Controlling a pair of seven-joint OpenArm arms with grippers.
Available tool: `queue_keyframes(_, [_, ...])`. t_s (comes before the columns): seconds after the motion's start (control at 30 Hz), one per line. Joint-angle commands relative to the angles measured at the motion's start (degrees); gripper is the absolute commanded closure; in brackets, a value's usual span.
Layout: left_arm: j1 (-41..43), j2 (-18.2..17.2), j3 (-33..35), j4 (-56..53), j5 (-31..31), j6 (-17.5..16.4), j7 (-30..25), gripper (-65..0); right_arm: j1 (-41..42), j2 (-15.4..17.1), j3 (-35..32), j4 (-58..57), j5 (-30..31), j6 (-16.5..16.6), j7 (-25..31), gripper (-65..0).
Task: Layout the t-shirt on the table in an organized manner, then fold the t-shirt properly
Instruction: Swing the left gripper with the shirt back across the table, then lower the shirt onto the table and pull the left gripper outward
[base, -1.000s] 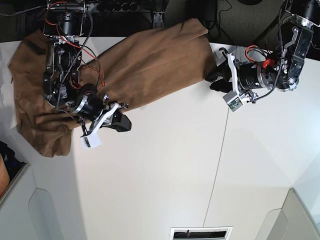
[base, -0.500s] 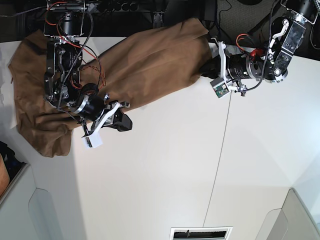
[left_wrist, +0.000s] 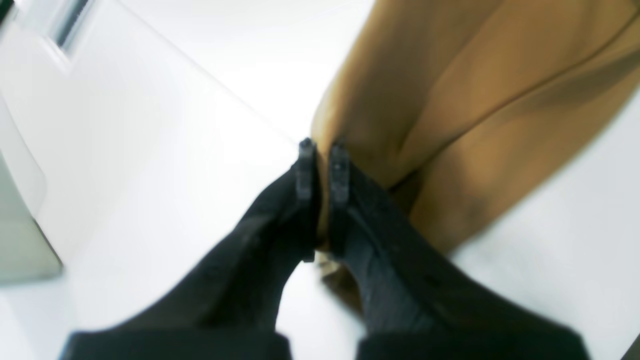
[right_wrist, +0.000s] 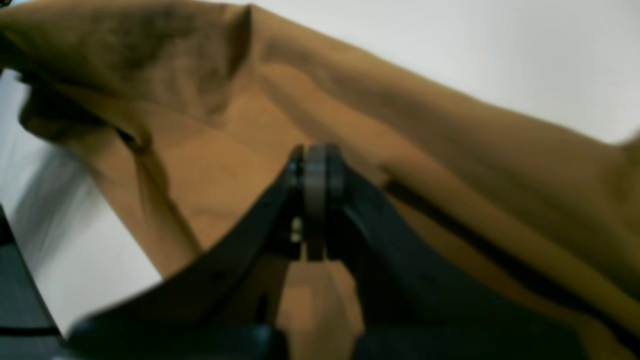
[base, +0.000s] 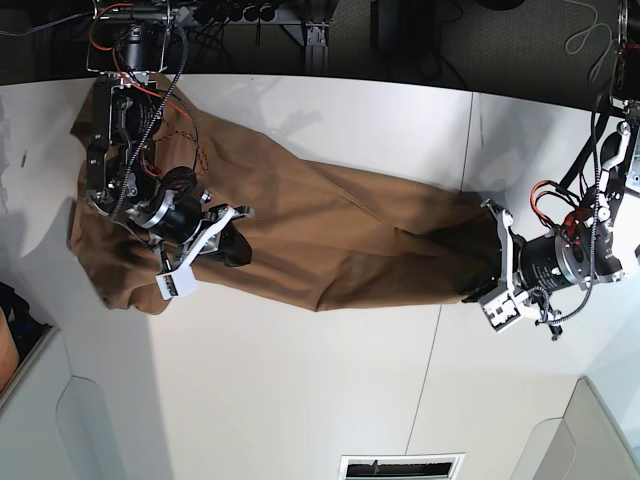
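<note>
Only the left hand pinches the soft tan t-shirt (base: 330, 240): left hand (base: 478, 272) at three o'clock, empty right hand (base: 232, 250) at nine; overpulling could slip cloth off the white bench (base: 300, 390).

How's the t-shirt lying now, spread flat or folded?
Neither: the t-shirt is stretched into a long creased band across the table, pinched by the left gripper only.

both arms: black and silver metal links with cylindrical motor housings, exposed red and black wiring looped along the joints. right arm's black matte gripper (base: 235, 250) has tapered fingers; a white bracket and a small white camera module (base: 179, 283) sit at its wrist. left arm's black gripper (base: 480, 290) has ridged fingertip pads (left_wrist: 305, 165), with a white bracket and camera module (base: 500, 310).
</note>
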Motion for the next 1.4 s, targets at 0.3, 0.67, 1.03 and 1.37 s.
queue_keyframes(0.3, [-1.75,-2.49,-0.61,7.48,-1.75,-0.11,5.42,-10.9,1.16,0.20,3.48,1.03,-3.02,0.15,1.27,0.0])
queue_keyframes(0.67, [12.52,-2.43,-0.59,11.58,-24.87,-1.98,15.32,-36.6,0.87,0.33,3.48,1.03,-3.21,-0.46,1.31,0.0])
queue_keyframes(1.03, [8.02,-2.14,-0.81,6.51,-10.86,3.91,4.22,-36.6,0.87,0.17,3.45,1.03,-3.15,-0.55,1.60,0.0])
queue_keyframes(1.37, [2.34,4.90,-0.81,-20.44,-13.66,3.56,3.17,-36.5,0.87,0.17,3.45,1.03,-3.15,-0.85,1.25,0.0])
